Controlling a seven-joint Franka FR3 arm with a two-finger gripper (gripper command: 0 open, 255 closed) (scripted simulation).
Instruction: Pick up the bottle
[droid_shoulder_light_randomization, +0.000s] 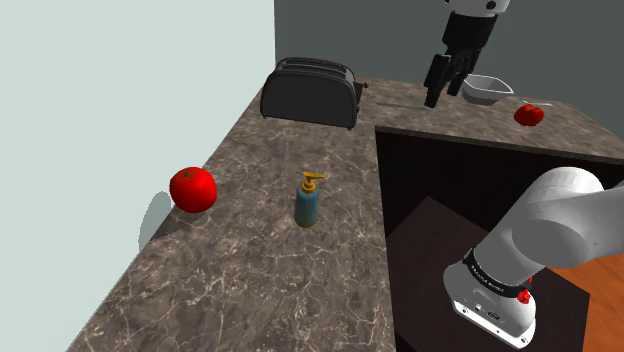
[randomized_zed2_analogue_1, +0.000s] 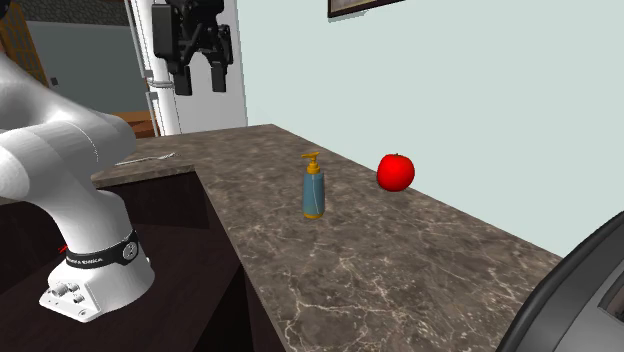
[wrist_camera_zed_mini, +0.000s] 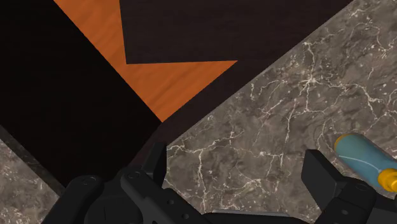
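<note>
**Gripper Hung Open High Above Counter, Bottle Stood Well Apart**

The black gripper (droid_shoulder_light_randomization: 442, 92) hung in the air with its two fingers spread and nothing between them. In the shoulder view it sat high near the far end of the counter, close to a white bowl (droid_shoulder_light_randomization: 486, 89), and the bottle (droid_shoulder_light_randomization: 308, 203) stood well apart from it, lower and toward that view's left. In the second exterior view the gripper (randomized_zed2_analogue_1: 201, 85) was up at the top left, and the bottle (randomized_zed2_analogue_1: 314, 190) stood on the stone farther to the right and well below it.

In the wrist view the gripper (wrist_camera_zed_mini: 236, 167) showed bare marbled counter (wrist_camera_zed_mini: 267, 127) between its fingers. The bottle (wrist_camera_zed_mini: 359, 156) lay outside that gap, past the outer side of one finger and not touching it.

The bottle stood upright on the brown, white-veined counter (droid_shoulder_light_randomization: 270, 260), near the middle of its width. Its body was a small blue-grey cylinder, topped by a yellow-orange pump head with a short spout. It touched nothing but the counter.

A red round fruit (droid_shoulder_light_randomization: 193, 188) rested near the wall, beside the bottle but apart from it. A dark toaster (droid_shoulder_light_randomization: 310, 92) stood farther back along the counter. A second red fruit (droid_shoulder_light_randomization: 529, 114) lay near the bowl. The arm's white base (droid_shoulder_light_randomization: 495, 290) sat on its dark stand (droid_shoulder_light_randomization: 430, 225).
</note>
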